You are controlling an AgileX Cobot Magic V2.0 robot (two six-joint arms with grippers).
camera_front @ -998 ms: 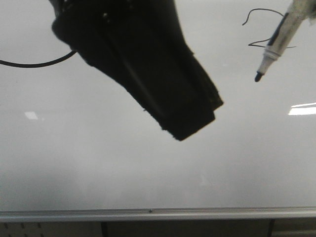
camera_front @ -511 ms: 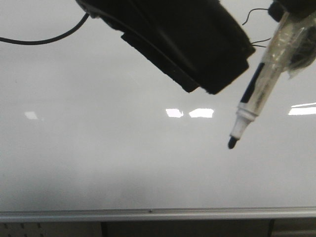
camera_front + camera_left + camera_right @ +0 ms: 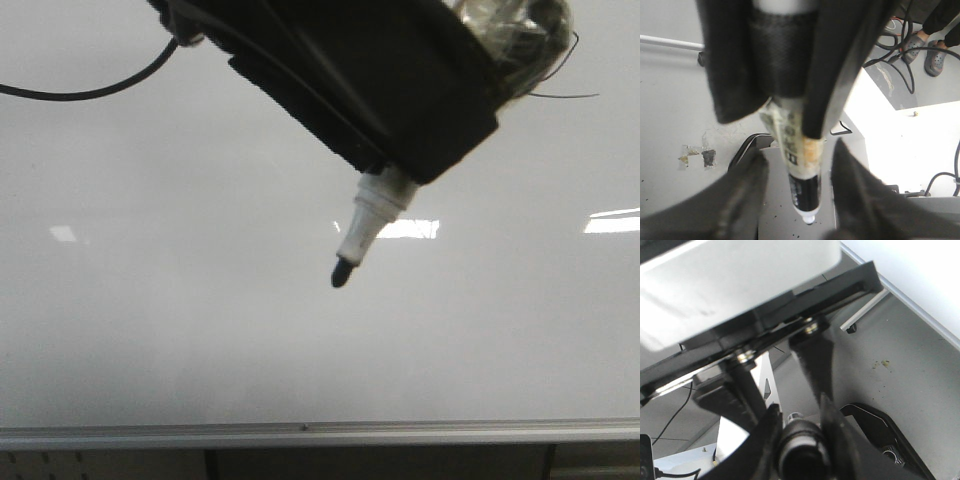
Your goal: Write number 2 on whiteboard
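The whiteboard [image 3: 200, 330] fills the front view. Of the number 2 [image 3: 565, 96] only the end of its thin black base stroke and a bit of curve show at the top right; the rest is hidden behind the arms. My right gripper [image 3: 515, 40], wrapped in clear tape, is shut on a marker [image 3: 372, 215] whose black tip hangs off the board near the middle. The right wrist view shows the marker [image 3: 800, 450] end-on between the shut fingers [image 3: 771, 422]. My left gripper [image 3: 430, 150] is open, its fingers [image 3: 747, 190] on either side of the marker [image 3: 802, 190].
A silver rail [image 3: 300, 432] runs along the board's near edge. A black cable [image 3: 90, 92] crosses the board at the upper left. Bright light reflections [image 3: 612, 222] lie on the right side. In the left wrist view, cables and someone's feet [image 3: 927, 42] are on the floor.
The right gripper has carried the marker down and left, away from the written digit. The left gripper rose and shifted right, and the marker now lies between its fingers.
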